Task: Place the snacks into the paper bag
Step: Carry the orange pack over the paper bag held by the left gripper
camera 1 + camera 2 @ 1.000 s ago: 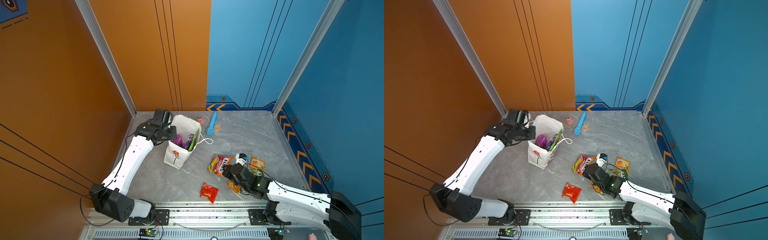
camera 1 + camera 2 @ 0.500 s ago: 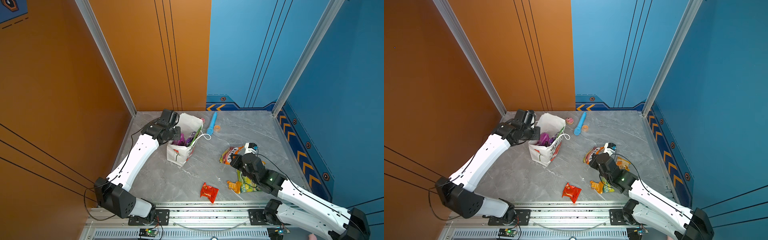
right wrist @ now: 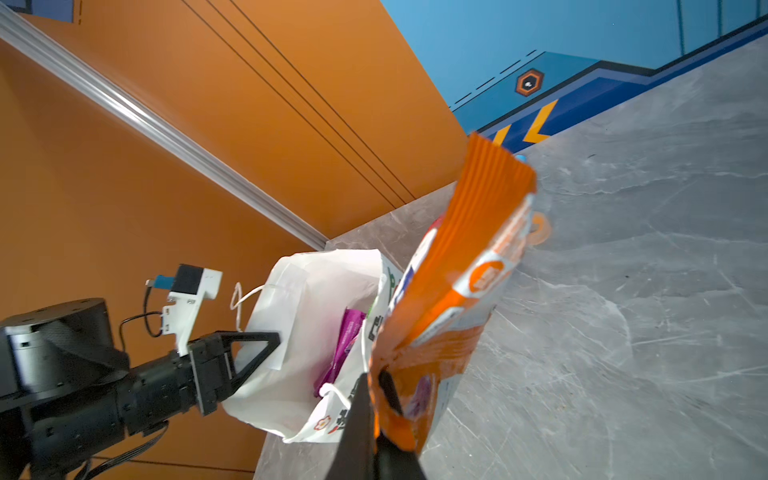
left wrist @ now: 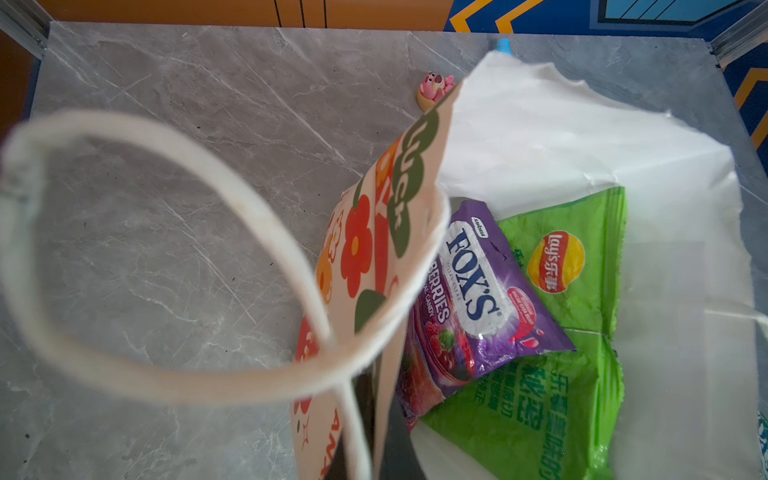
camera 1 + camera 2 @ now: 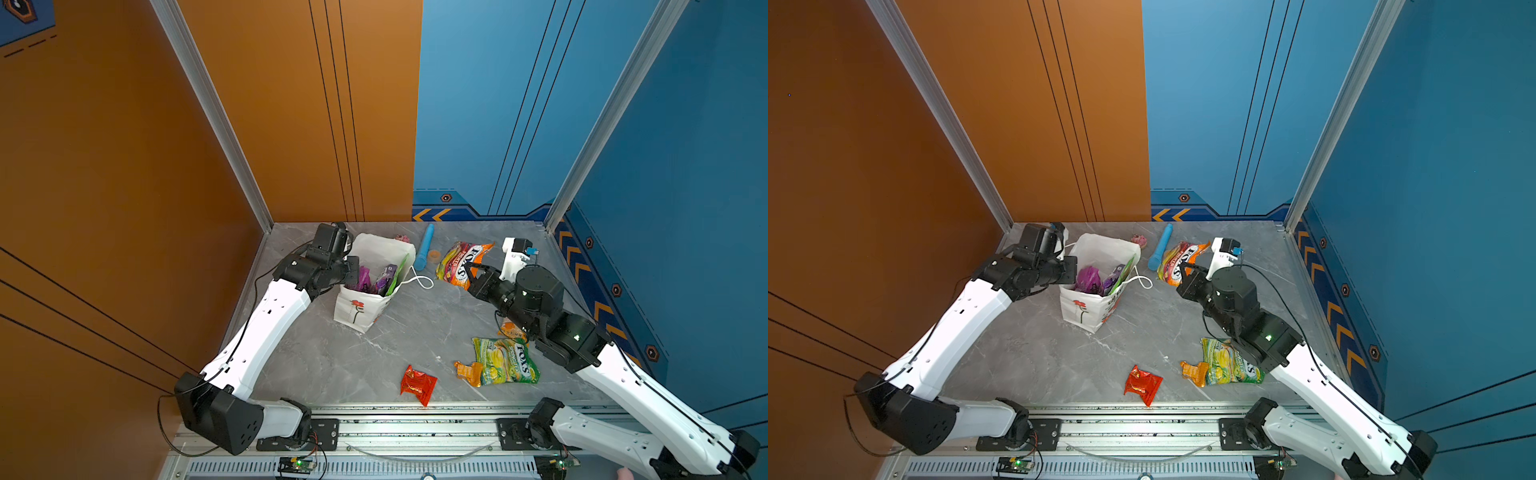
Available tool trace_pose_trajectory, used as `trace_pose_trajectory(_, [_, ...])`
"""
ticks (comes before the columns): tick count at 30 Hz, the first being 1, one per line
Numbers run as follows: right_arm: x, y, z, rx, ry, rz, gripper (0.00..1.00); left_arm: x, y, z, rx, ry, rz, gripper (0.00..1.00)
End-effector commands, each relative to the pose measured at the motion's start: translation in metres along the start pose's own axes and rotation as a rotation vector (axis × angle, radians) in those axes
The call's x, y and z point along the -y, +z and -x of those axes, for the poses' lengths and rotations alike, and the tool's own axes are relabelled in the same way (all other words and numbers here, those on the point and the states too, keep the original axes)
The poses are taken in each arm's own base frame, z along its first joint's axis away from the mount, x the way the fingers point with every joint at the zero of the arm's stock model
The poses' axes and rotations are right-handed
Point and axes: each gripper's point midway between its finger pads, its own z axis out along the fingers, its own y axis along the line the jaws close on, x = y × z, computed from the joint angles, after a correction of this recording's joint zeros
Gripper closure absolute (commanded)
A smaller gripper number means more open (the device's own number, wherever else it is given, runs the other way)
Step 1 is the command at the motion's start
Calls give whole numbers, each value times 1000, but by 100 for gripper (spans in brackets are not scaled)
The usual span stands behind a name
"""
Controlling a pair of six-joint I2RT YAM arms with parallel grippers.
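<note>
Grippers on both arms are clamped tight. The left gripper (image 5: 352, 268) pinches the left wall of the paper bag (image 5: 357, 309) near its rim, one finger inside and one outside, and the mouth gapes open. The paper bag stands at the far left of the table (image 5: 324, 361), with a white cord handle (image 5: 422, 283) drooping onto the table on its right side. Inside it I can see a green chip bag (image 4: 561, 291) against the right wall, a purple FOX'S pack (image 4: 469, 291) lying on it, and a second purple pack (image 5: 1088, 278) further left.

The right gripper (image 5: 471, 272) has the orange FOX'S bag (image 5: 461, 259) by one end. The packet stands up from the fingers, raised off the table, to the right of the paper bag and apart from it, close beside the blue tube (image 5: 426, 247). A small orange ring (image 5: 434, 255) lies by the tube's near end. A pink toy (image 5: 401, 238) sits on the far side, behind the paper bag.

Towards the near edge on the right lies the green FOX'S bag (image 5: 505, 361), with a small orange packet (image 5: 467, 370) touching its left edge. The red packet (image 5: 417, 384) lies alone to the left of them. Another orange packet (image 5: 510, 330) shows partly from under the right arm.
</note>
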Motion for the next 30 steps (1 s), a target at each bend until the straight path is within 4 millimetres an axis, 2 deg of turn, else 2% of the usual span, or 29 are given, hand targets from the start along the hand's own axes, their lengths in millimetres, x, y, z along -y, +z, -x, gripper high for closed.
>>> trace_pose_trajectory(1, [-37,-1,16,7,-18,120,100,14,-13,15,77,16,-73,100])
trace_pose_trajectory(9, [-88,5,20,-15,-36,235,100,21,-16,15,86,38,-100,100])
trace_pose_trajectory(15, [-112,11,11,-36,-44,288,100,25,-17,15,87,45,-116,100])
trace_pose_trajectory(23, [-133,34,-19,-132,9,364,100,29,-21,16,98,53,-138,100])
trace_pose_trajectory(30, [-130,60,-46,-204,34,346,100,33,-26,17,111,67,-164,100])
